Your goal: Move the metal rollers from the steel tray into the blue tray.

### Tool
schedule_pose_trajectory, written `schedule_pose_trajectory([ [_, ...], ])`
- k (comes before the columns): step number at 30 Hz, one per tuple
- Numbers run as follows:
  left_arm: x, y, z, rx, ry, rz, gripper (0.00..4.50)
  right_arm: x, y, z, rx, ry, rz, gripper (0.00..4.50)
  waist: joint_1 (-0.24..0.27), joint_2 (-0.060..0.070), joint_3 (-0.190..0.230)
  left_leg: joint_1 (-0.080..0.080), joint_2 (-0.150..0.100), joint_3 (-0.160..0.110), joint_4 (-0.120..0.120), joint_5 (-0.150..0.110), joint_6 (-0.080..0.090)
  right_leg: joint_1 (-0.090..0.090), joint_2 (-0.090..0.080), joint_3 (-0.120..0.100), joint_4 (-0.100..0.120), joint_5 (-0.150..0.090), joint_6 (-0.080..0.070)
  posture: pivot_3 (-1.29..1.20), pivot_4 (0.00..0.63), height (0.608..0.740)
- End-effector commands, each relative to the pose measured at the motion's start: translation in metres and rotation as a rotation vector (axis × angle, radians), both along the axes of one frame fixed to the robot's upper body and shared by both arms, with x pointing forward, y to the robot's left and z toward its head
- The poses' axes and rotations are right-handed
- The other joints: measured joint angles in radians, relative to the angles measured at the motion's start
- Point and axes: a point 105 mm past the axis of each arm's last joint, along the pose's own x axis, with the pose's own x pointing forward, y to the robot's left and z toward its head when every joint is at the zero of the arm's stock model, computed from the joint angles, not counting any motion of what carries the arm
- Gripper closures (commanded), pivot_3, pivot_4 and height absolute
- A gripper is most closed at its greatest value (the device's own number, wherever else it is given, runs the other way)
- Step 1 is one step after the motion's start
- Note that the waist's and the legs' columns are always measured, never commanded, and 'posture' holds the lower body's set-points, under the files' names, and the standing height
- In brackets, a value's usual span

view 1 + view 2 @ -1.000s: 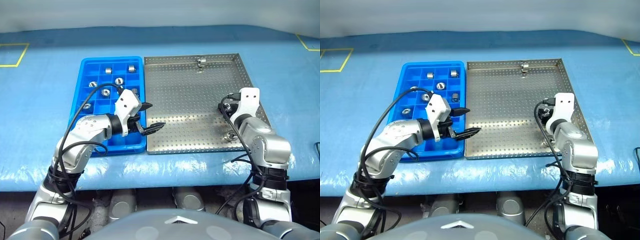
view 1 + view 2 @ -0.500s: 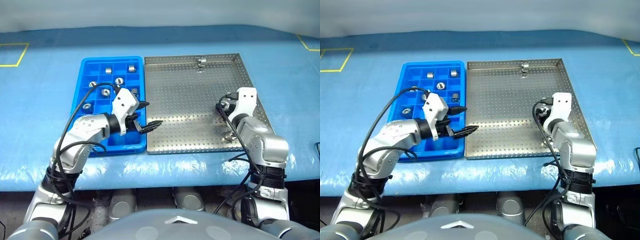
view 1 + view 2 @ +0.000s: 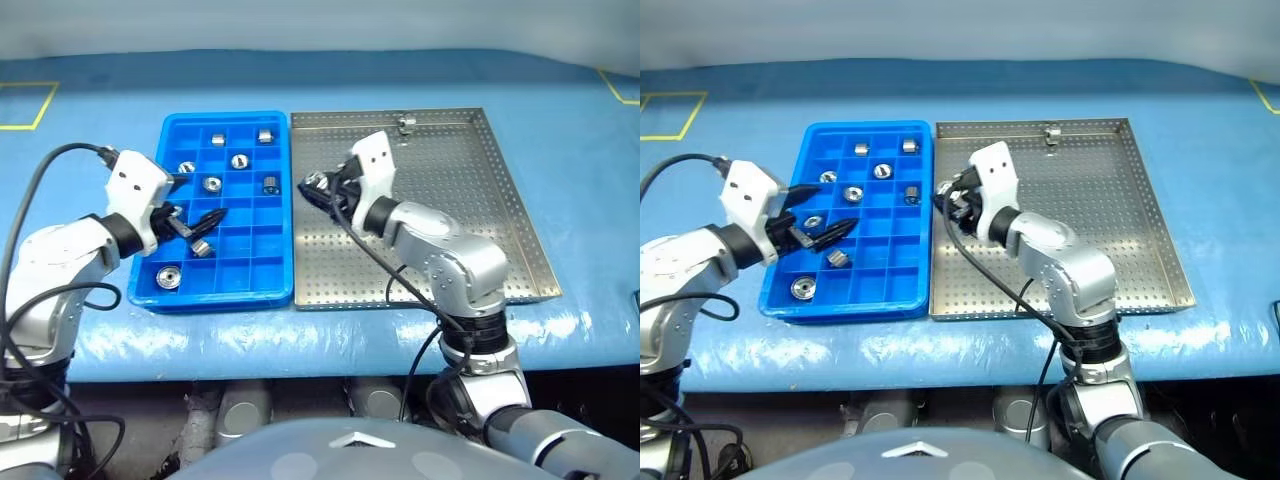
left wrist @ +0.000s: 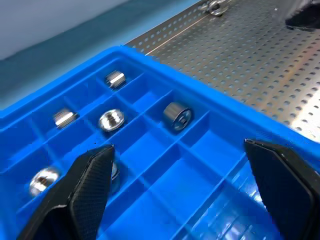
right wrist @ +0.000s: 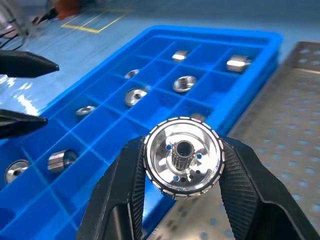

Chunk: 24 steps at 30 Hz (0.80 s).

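Now my right gripper (image 5: 182, 172) has swung from the steel tray's (image 3: 520, 250) right side to its left edge, just beside the blue tray (image 3: 215, 297), jaws pinching a roller (image 5: 183, 157). My left gripper (image 3: 196, 222) has pulled back over the blue tray's left part, jaws spread, nothing in them. Several rollers (image 3: 212, 184) already sit in blue tray compartments; one more (image 3: 405, 124) lies at the steel tray's far rim. Carry nearly done; next looks like dropping into a free compartment.
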Motion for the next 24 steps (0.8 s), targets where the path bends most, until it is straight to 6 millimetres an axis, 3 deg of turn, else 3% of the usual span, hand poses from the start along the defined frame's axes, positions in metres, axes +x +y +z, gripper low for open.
schedule_pose_trajectory([
  [1,-0.009,0.009,0.014,0.026,-0.065,0.061,0.00,0.001,0.029,0.011,0.053,-0.017,0.121,2.79,0.013,-0.001,0.001,0.000,0.000,0.000,0.000,0.000,0.000,0.000,0.000,0.000,0.000,0.000,0.000,0.14,0.150,0.740],
  [10,-0.026,0.001,0.006,-0.028,-0.048,0.084,0.00,0.009,0.073,-0.004,0.023,0.019,0.254,2.79,0.061,-0.003,0.001,0.000,0.000,-0.002,-0.001,0.001,-0.001,0.000,0.000,-0.003,0.000,0.000,-0.002,0.22,0.150,0.740],
  [19,-0.027,-0.012,0.001,-0.066,-0.039,0.065,0.00,0.033,0.070,-0.023,-0.039,0.039,0.184,2.79,0.081,-0.003,0.001,0.000,0.001,-0.004,-0.002,0.002,-0.003,0.000,0.000,-0.005,0.000,0.000,-0.002,0.22,0.150,0.740],
  [24,-0.022,-0.017,0.000,-0.074,-0.035,0.047,0.00,0.037,0.061,-0.016,-0.046,-0.033,0.144,1.16,0.082,-0.003,0.001,0.000,0.000,-0.004,-0.003,0.002,-0.003,0.000,0.000,-0.006,0.000,0.000,-0.003,0.20,0.150,0.740],
])
